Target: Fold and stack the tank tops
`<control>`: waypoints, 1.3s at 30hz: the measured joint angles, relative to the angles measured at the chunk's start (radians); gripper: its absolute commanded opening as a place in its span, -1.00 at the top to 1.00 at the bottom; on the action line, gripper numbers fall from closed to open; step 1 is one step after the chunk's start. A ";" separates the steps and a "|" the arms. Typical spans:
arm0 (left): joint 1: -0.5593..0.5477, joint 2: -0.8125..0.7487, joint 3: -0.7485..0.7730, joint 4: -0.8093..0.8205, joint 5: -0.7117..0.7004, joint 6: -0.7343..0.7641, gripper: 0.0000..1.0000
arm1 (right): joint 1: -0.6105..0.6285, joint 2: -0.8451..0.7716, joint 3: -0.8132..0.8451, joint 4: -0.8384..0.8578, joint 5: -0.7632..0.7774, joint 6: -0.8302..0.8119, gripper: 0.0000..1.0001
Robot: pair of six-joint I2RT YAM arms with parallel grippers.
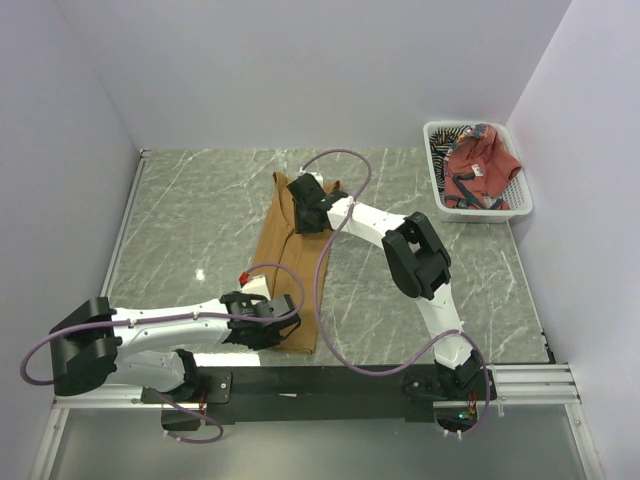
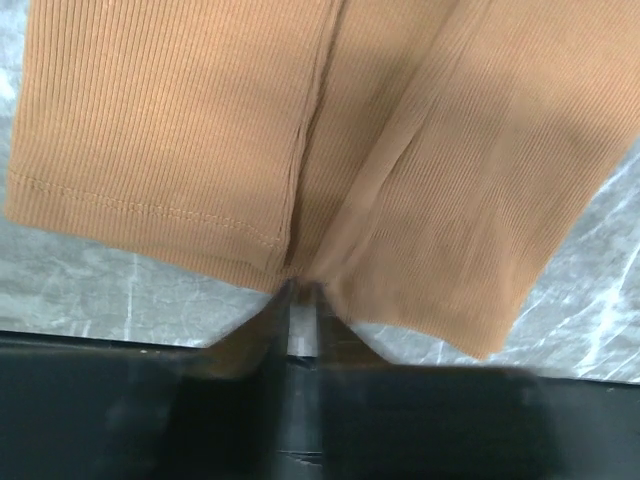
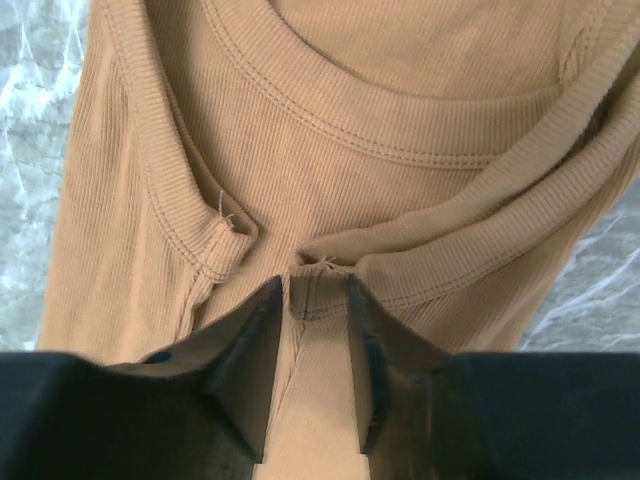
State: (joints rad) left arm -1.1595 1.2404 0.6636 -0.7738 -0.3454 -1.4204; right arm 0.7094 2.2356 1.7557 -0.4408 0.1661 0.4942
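Note:
The mustard-tan tank top [image 1: 296,270] lies folded lengthwise into a long strip on the marble table [image 1: 190,210]. My left gripper [image 1: 280,322] sits at its near hem. In the left wrist view the jaws [image 2: 300,290] are almost together, and the hem of the tan top [image 2: 200,130] is pinched at their tips. My right gripper [image 1: 304,212] is at the far, shoulder end. In the right wrist view it [image 3: 315,285] stands open with a strap seam of the tan top [image 3: 330,100] lying loose between the fingers [image 3: 250,340]. The brick-red top [image 1: 478,165] and the striped top [image 1: 455,134] lie in the basket.
The white mesh basket [image 1: 520,207] stands at the back right against the wall. A small red object [image 1: 244,276] shows beside the left arm's wrist. White walls close in the table on three sides. A dark rail [image 1: 320,380] runs along the near edge.

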 measured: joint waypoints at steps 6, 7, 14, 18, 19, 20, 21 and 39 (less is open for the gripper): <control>0.021 -0.055 0.022 -0.021 0.001 0.033 0.02 | 0.000 -0.012 -0.003 0.016 -0.002 -0.005 0.16; 0.027 -0.068 0.030 -0.028 -0.002 0.037 0.01 | 0.000 -0.019 -0.005 0.024 -0.004 -0.001 0.17; 0.106 -0.111 0.070 -0.065 -0.022 0.058 0.18 | 0.000 -0.052 -0.009 0.085 -0.056 0.030 0.19; 0.160 -0.085 0.056 -0.053 -0.019 0.093 0.24 | 0.000 -0.052 -0.009 0.103 -0.110 0.051 0.19; 0.168 -0.072 0.051 -0.048 -0.018 0.103 0.24 | -0.001 -0.051 -0.008 0.108 -0.120 0.058 0.18; 0.173 -0.057 0.048 -0.041 -0.018 0.117 0.24 | -0.002 -0.050 -0.008 0.114 -0.132 0.064 0.18; 0.175 -0.048 0.047 -0.036 -0.018 0.124 0.24 | -0.002 -0.046 -0.008 0.122 -0.143 0.069 0.17; 0.190 0.059 -0.005 0.079 0.014 0.231 0.36 | -0.016 0.040 -0.008 0.158 -0.194 0.126 0.22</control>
State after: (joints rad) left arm -0.9699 1.2991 0.6582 -0.6945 -0.3309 -1.1896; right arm 0.6930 2.2753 1.7477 -0.2832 -0.0280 0.6201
